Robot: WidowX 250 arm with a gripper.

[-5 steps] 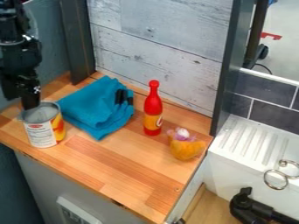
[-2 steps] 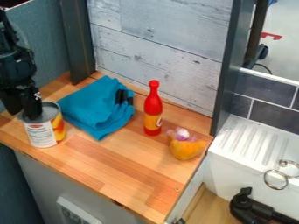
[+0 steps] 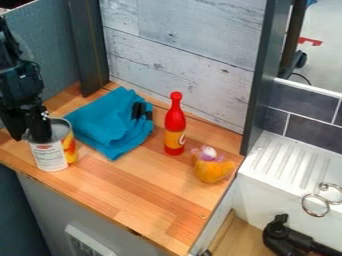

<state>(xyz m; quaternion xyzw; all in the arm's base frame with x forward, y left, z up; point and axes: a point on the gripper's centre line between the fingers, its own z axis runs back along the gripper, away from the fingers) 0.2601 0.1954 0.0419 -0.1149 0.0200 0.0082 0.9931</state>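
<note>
The black gripper (image 3: 28, 135) points down at the left end of the wooden counter, its fingers apart. One finger dips into the mouth of an open can (image 3: 51, 156) with a white, red and yellow label; the other hangs just outside the can's left rim. The can stands upright. Right behind it lies a folded teal cloth (image 3: 110, 125) with black marks. A red bottle (image 3: 174, 122) with a yellow label stands upright to the cloth's right. Near the counter's right edge is an orange plush toy (image 3: 213, 171) with a purple and white top.
A grey wood-look panel (image 3: 180, 55) rises behind the counter (image 3: 153, 200), between dark upright posts. To the right are a white sink unit (image 3: 267, 162) with a ridged drainboard, metal rings (image 3: 315, 205) and a black faucet-like part (image 3: 284, 235).
The gripper has come down and forward, one finger now lower in the can's mouth and the other beside its rim. The can has shifted slightly right and toward the counter's front edge.
</note>
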